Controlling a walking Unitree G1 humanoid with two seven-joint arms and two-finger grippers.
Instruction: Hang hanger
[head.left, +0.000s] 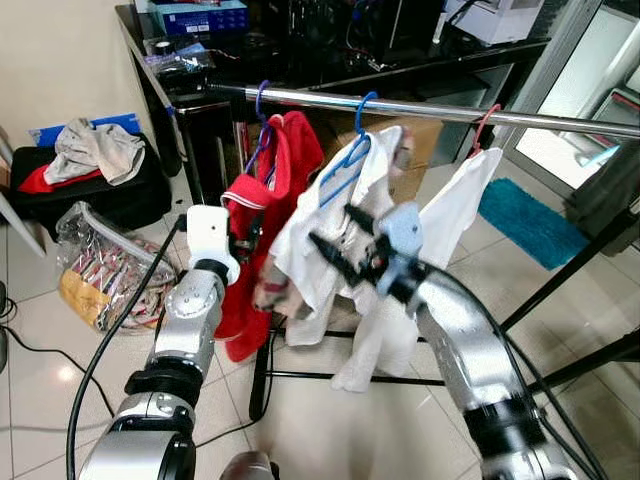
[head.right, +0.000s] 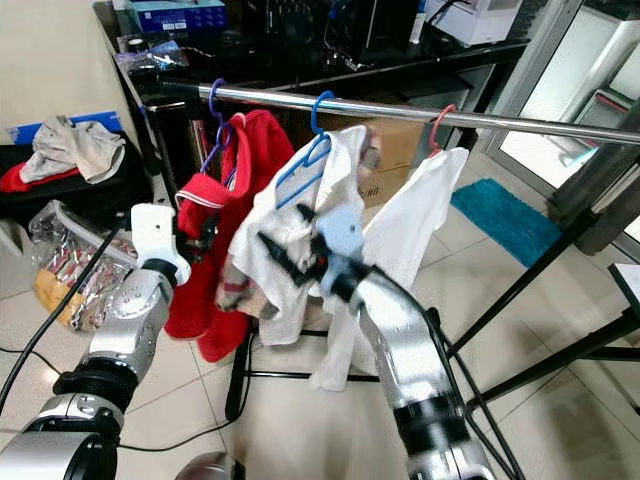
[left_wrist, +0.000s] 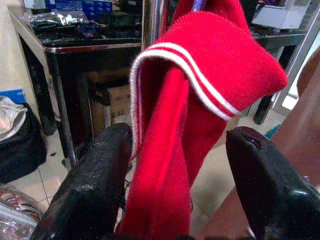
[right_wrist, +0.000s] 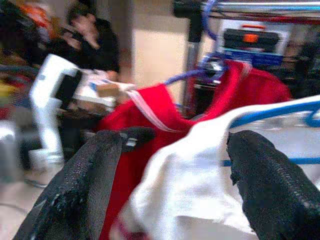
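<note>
Right pincer (head.left: 338, 232): fingers spread open, gripping nothing; the white garment lies between and just beyond its fingertips.
Left pincer (left_wrist: 175, 190): open too, with a fold of the red garment (head.left: 262, 220) hanging between its two fingers; in the wrist view the cloth is very near the left finger, but I cannot tell if it touches.
White garment (head.left: 330, 230): directly ahead of the right pincer, on the blue hanger.
Blue hanger (head.left: 350, 160): above and just beyond the right pincer, its hook already over the rail, so the task seems almost done.
Purple hanger (head.left: 262, 120): above the left pincer, carrying the red garment, hook also over the rail.
Rail (head.left: 420, 110): beyond both pincers, horizontal and metal.
Third white garment (head.left: 455, 200): to the far side of the right pincer, on a red-hooked hanger.
Counter (head.left: 330, 60): black, behind the rail, carrying boxes.
Risk: I judge that a finger pulled back carelessly may catch the loose cloth and drag a hanger off the rail, or slide the garment off its hanger.
</note>
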